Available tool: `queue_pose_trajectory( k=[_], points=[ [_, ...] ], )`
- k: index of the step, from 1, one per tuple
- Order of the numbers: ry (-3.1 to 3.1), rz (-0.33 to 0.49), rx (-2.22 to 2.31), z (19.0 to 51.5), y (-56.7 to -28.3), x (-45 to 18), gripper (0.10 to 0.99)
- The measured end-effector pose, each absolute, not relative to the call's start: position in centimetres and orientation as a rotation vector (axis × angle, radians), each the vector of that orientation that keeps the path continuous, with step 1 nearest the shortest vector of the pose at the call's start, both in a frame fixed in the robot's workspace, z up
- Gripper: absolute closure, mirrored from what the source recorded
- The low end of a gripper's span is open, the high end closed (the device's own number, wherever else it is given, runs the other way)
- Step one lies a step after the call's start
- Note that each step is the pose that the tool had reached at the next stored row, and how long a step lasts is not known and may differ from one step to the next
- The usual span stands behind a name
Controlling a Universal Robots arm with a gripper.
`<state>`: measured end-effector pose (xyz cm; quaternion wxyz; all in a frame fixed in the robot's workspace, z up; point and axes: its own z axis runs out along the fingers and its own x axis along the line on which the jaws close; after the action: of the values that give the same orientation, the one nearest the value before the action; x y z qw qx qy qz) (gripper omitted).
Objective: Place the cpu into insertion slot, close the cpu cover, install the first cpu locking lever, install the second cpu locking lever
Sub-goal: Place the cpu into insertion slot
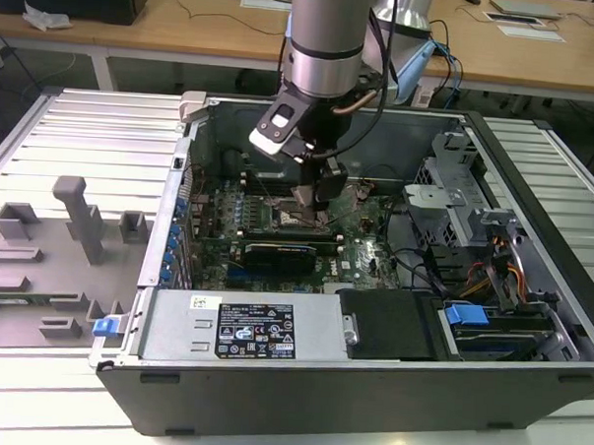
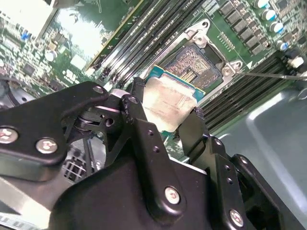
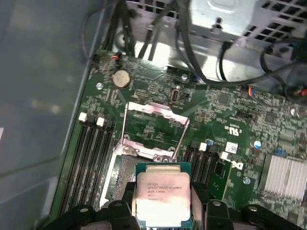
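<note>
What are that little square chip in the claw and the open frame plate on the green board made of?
The cpu: its top looks like dull silver metal with a soft, matte glare. Its rim shows green circuit-board material. The cpu cover: it seems to be thin sheet metal, silver-grey, with bright reflections along its bars. The exact alloys cannot be told by eye.

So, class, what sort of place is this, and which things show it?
Probably a robotics lab: a robot arm whose gripper holds the cpu inside an open computer case on a metal bench, wooden desks behind.
</note>
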<state>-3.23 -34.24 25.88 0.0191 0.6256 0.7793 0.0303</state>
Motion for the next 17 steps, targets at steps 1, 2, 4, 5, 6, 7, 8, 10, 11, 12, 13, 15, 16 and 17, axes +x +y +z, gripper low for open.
queue_pose_trajectory(
  k=[1,2,4,5,6,7,8,10,11,12,13,15,16,17],
  points=[
    [2.387,0.093,1.979,25.8,-34.2,-3.2,0.549],
    [2.37,0.092,1.999,25.8,-34.2,-3.2,0.549],
    [2.334,0.091,2.04,25.8,-34.2,-3.2,0.549],
    [2.316,0.091,2.059,25.8,-34.2,-3.2,0.549],
    [2.292,0.09,2.084,25.7,-34.2,-3.2,0.549],
    [2.264,0.089,2.114,25.6,-34.2,-3.2,0.549],
    [2.251,0.089,2.128,25.6,-34.2,-3.2,0.549],
    [2.236,0.089,2.143,25.3,-34.2,-3.3,0.549],
    [2.234,0.088,2.144,25.1,-34.2,-3.3,0.549],
    [2.233,0.088,2.146,24.9,-34.1,-3.4,0.549],
    [2.231,0.088,2.147,24.8,-34.0,-3.4,0.549],
    [2.227,0.088,2.151,24.5,-33.8,-3.6,0.549],
    [2.226,0.088,2.153,24.4,-33.7,-3.6,0.549],
    [2.225,0.088,2.154,24.4,-33.7,-3.7,0.549]
  ],
)
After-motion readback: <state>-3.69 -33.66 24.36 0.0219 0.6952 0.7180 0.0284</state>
